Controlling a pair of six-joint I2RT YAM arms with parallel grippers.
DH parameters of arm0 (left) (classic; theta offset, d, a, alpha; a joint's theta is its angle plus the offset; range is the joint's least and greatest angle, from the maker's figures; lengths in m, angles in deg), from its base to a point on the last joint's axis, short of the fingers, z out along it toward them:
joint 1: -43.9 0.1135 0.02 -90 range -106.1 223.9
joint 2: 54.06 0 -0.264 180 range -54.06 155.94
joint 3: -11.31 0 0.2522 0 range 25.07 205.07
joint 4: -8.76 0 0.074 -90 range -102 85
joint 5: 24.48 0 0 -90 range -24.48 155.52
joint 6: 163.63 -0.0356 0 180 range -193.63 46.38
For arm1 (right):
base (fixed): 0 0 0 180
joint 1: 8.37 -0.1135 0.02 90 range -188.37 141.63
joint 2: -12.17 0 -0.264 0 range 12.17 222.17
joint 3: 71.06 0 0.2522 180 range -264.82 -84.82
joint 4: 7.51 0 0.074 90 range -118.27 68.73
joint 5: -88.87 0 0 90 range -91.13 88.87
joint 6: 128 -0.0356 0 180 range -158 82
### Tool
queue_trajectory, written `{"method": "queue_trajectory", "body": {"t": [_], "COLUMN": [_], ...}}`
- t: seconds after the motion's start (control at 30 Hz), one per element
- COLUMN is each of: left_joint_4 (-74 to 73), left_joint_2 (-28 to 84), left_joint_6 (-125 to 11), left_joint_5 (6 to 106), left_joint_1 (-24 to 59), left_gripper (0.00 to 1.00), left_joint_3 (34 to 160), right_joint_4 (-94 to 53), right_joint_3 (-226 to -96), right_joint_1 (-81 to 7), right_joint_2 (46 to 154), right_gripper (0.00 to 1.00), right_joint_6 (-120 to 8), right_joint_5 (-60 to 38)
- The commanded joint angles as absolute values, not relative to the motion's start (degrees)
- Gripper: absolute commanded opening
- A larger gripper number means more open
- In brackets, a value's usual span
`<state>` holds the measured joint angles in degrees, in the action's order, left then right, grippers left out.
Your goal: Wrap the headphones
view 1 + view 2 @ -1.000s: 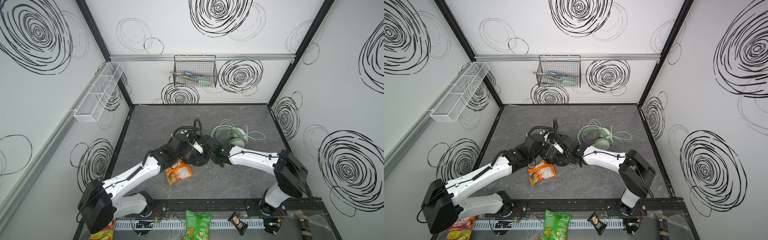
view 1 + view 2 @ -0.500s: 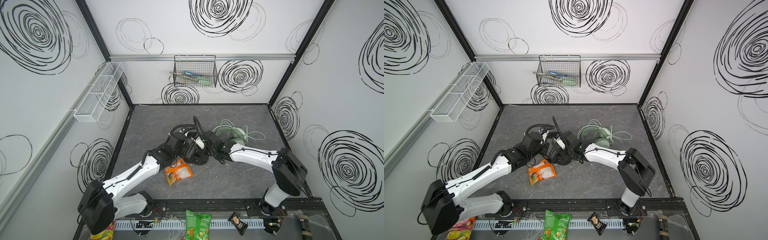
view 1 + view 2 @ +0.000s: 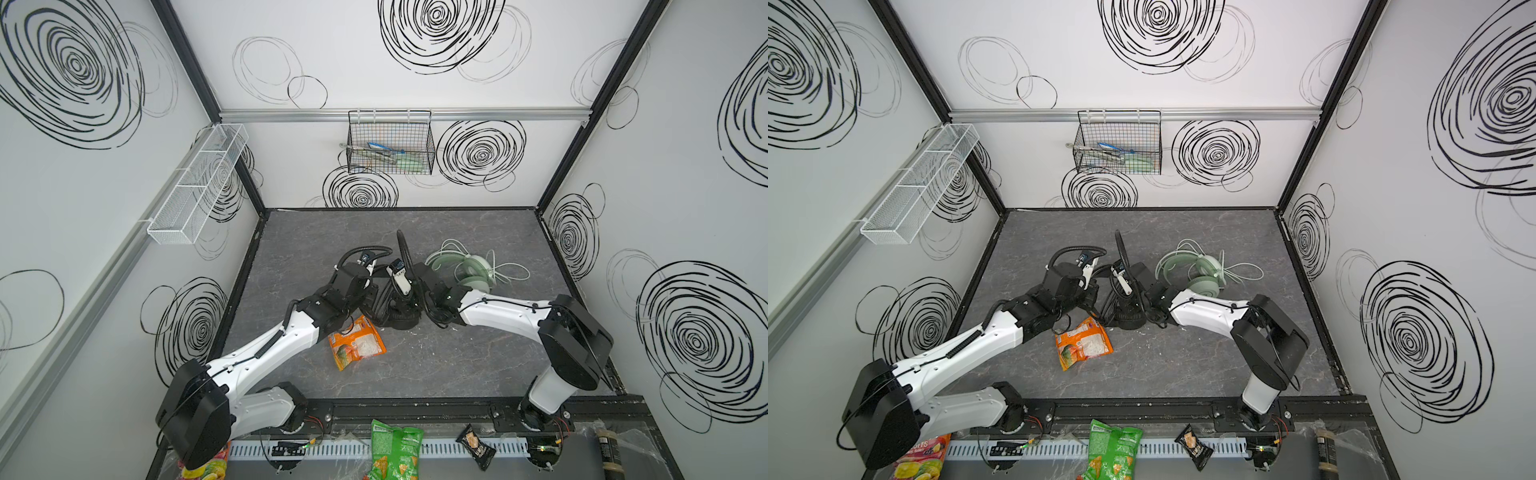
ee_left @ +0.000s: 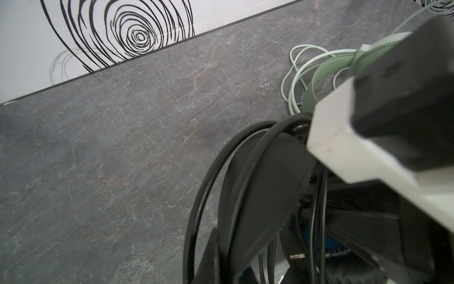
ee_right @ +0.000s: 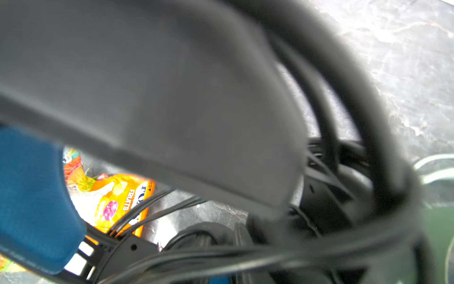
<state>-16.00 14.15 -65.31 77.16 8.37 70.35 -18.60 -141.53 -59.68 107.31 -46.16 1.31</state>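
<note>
The black headphones (image 3: pixel 392 309) stand between the two claws, one earcup down on the tabletop (image 3: pixel 457 374) and the headband (image 4: pixel 255 186) arched up, with the thin black cable (image 4: pixel 221 159) looped in several turns around it. The left claw (image 3: pixel 374 296) is closed, and since the band runs straight into it, it seems clamped on that band, most likely to hold the headset upright like a spool while the cord goes round. The right claw (image 3: pixel 411 305) presses in from the opposite side, hard against the band and the blue ear cushion (image 5: pixel 32 201). Its own view is too blurred and crowded to tell whether it is open or gripping anything (a strand of cable would be the natural thing to pinch there). Beyond the right claw lie the mint-green headphones (image 3: pixel 471 270), their pale cable (image 3: pixel 511 270) sprawled loose, so that pair looks unwrapped. An orange fruit-snack packet (image 3: pixel 357 343) lies just beside the left claw, clear of the work.
</note>
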Motion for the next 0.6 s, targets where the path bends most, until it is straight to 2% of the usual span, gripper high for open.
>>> {"method": "queue_trajectory", "body": {"t": [0.0, 0.23, 0.57], "left_joint_4": [-12.7, -11.6, -9.7], "left_joint_2": [13.7, 12.6, 12.0], "left_joint_6": [-62.5, -60.2, -58.1], "left_joint_5": [69.5, 64.2, 62.2], "left_joint_1": [8.6, 10.9, 14.8], "left_gripper": [0.00, 0.00, 0.00], "left_joint_3": [69.6, 68.9, 66.7], "right_joint_4": [-10.7, -3.8, -9.1], "right_joint_3": [-139.2, -134.8, -136.0], "right_joint_1": [-58.3, -58.4, -59.3], "right_joint_2": [104.6, 102.8, 101.9], "right_gripper": [0.26, 0.33, 0.39], "right_joint_6": [-50.1, -51.4, -50.2], "right_joint_5": [4.9, 4.1, 7.0]}}
